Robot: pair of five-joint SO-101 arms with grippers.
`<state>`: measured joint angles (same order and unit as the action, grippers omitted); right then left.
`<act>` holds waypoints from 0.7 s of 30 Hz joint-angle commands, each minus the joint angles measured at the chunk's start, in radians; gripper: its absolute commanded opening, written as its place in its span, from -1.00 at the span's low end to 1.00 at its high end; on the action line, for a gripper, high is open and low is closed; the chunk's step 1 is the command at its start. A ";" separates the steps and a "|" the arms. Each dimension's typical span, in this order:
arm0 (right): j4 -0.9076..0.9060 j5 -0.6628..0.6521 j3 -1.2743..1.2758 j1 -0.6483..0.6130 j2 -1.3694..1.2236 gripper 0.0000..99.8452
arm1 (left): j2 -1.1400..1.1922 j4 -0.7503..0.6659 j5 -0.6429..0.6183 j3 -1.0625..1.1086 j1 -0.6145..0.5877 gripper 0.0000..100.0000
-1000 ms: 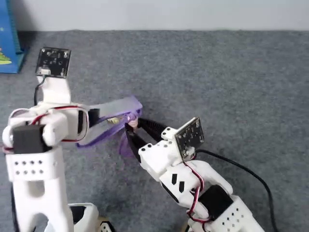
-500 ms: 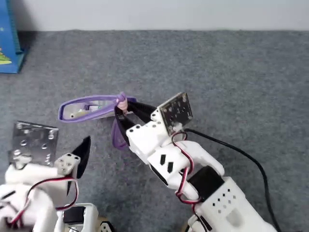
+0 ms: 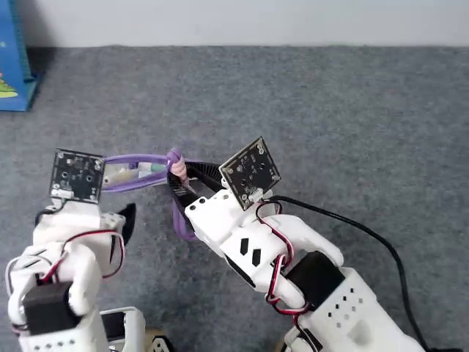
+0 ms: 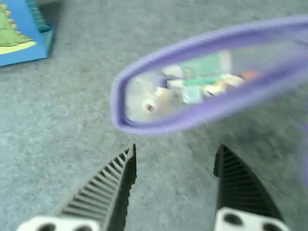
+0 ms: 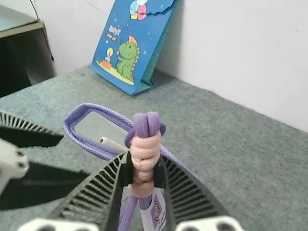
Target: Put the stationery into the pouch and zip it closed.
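The purple-edged clear pouch hangs above the grey carpet, held up at one end, with stationery visible through its side. Its pink and purple pull knot sits between the black fingers of my right gripper, which is shut on it. In the high view that gripper is at the pouch's right end. My left gripper hovers open just short of the pouch's rounded left end, touching nothing. A purple cord loop hangs under the right gripper.
A blue dinosaur gift bag stands against the wall at the far left, also seen as the bag in the right wrist view. A black cable trails off the right arm. The carpet to the right is bare.
The left arm pulled back off the pouch, then came forward again toward its left end. The right gripper, holding the pull knot, moved left and the pouch shifted left with it.
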<state>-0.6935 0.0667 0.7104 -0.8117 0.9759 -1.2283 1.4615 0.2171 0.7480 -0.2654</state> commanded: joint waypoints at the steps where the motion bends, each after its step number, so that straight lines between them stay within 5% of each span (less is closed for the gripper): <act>1: -0.096 -0.011 -0.173 -0.010 -0.002 -0.99 | 0.021 -0.141 0.005 0.054 -0.040 -0.49; 10: -0.401 -0.015 -0.296 -0.013 -0.001 -0.99 | 0.023 -0.351 -0.086 0.122 -0.032 -0.57; 21: -0.572 -0.044 -0.296 -0.013 0.008 -0.99 | 0.023 -0.399 -0.204 0.071 0.285 -0.56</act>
<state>-1.2290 0.0575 0.4680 -0.8163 0.9697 -1.2129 1.0994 0.0453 0.8769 -0.0353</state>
